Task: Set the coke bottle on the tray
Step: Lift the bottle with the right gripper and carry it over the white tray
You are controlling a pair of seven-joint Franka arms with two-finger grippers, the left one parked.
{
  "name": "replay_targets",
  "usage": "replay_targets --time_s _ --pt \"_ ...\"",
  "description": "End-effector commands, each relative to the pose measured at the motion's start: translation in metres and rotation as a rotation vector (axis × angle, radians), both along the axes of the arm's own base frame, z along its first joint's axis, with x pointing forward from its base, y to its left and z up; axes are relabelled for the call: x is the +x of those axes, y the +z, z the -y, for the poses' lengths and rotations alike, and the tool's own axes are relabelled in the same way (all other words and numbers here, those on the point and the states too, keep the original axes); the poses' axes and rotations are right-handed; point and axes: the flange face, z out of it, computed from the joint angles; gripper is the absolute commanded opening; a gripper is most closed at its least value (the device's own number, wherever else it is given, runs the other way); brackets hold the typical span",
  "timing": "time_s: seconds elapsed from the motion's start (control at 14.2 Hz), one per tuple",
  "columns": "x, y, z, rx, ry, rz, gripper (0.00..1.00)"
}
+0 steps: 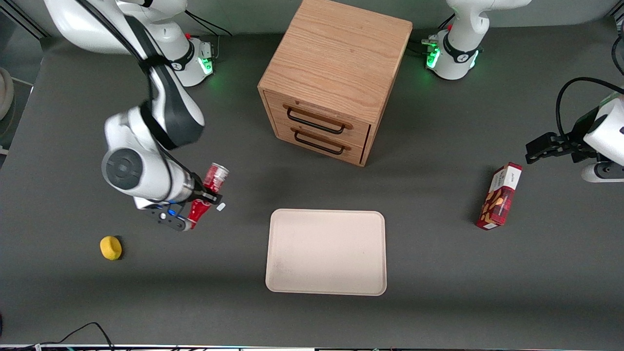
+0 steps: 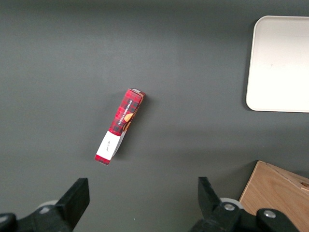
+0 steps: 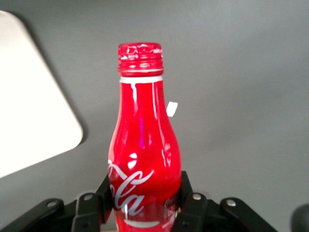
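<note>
The gripper (image 1: 201, 196) clamps its fingers (image 3: 189, 200) on the coke bottle (image 1: 208, 190), held tilted above the table (image 1: 438, 292) beside the tray's (image 1: 325, 252) working-arm edge, ready for carrying across.

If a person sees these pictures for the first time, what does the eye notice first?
First, the coke bottle, gripped by the gripper above the table, toward the working arm's end. Next, the bare tray, in front of the wooden drawer cabinet. The red snack box lies toward the parked arm's end.
</note>
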Motion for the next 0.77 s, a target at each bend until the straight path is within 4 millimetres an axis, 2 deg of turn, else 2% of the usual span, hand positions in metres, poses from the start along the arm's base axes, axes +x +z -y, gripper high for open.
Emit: replay_targets --time_s 0.0,0.07,0.14,0.28,0.35,0.56,0.7 --pt "0.011 0.064 -0.014 0.046 0.103 0.030 0.00" --pt "0.011 0.078 -0.023 0.064 0.128 0.050 0.00" --pt "0.010 0.081 -0.036 0.079 0.157 0.059 0.00" --pt "0.015 0.075 -0.070 0.125 0.208 0.074 0.00" --pt "0.026 0.071 -0.085 0.161 0.212 0.091 0.00" --pt "0.047 0.024 -0.115 0.219 0.229 0.118 0.00" --pt "0.062 -0.027 -0.121 0.237 0.214 0.120 0.00"
